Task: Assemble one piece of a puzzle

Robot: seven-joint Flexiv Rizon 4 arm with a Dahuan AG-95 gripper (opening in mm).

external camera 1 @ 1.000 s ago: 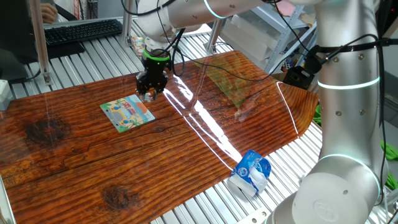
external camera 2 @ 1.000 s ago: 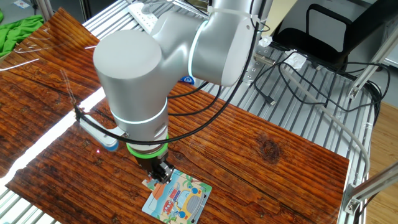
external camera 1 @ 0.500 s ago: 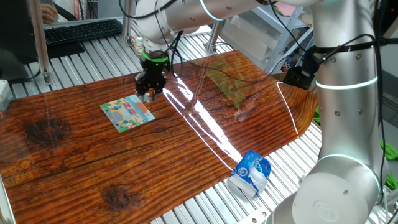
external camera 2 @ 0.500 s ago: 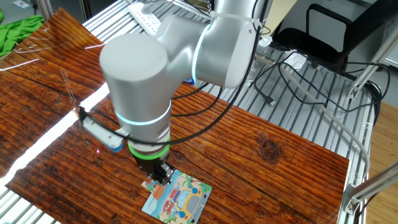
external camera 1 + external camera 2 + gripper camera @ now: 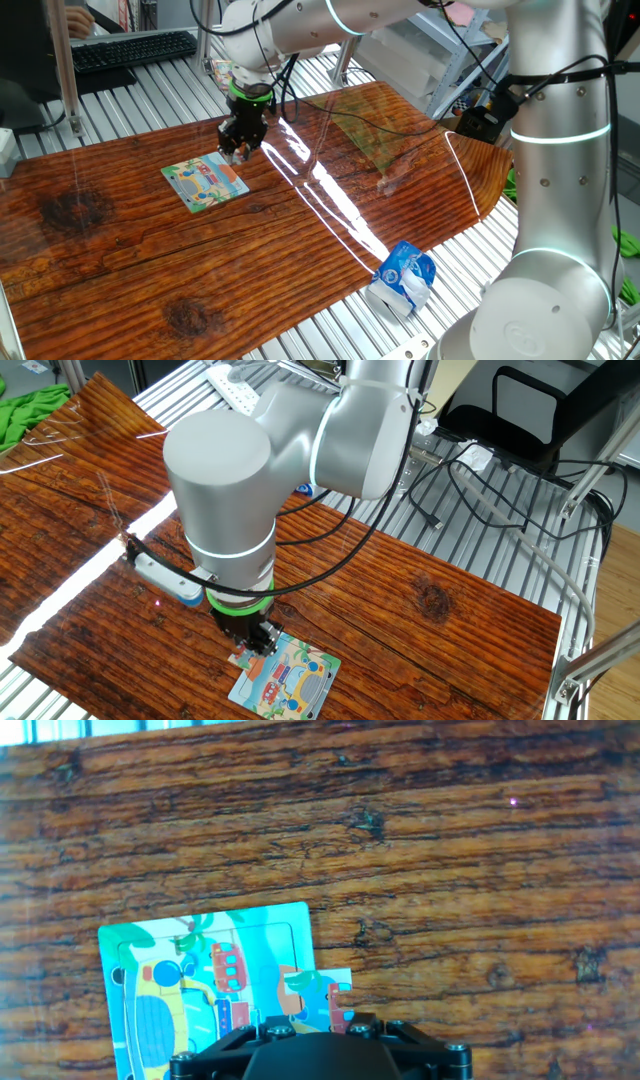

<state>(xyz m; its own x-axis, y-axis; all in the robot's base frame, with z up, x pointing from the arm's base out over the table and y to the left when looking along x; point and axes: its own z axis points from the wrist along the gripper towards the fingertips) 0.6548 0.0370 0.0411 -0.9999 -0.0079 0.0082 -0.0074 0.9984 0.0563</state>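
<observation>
The puzzle [image 5: 204,182] is a small square board with a blue, green and orange cartoon picture, lying flat on the wooden table. It also shows in the other fixed view [image 5: 285,678] and in the hand view [image 5: 205,995]. My gripper [image 5: 239,151] stands upright just at the board's far right edge. Its fingers are close together on a small puzzle piece [image 5: 318,992], which overlaps the board's edge and sticks out past it. In the other fixed view the gripper [image 5: 251,649] is at the board's upper left corner. The fingertips are hidden in the hand view.
A blue and white crumpled pack [image 5: 403,277] lies at the table's near right edge. A clear plastic sheet [image 5: 372,135] rests on the table's right part. A keyboard [image 5: 130,48] is at the far left. Cables [image 5: 470,480] run beside the table.
The arm has shifted slightly; the gripper stays at the board's edge with the piece. The board has not moved.
</observation>
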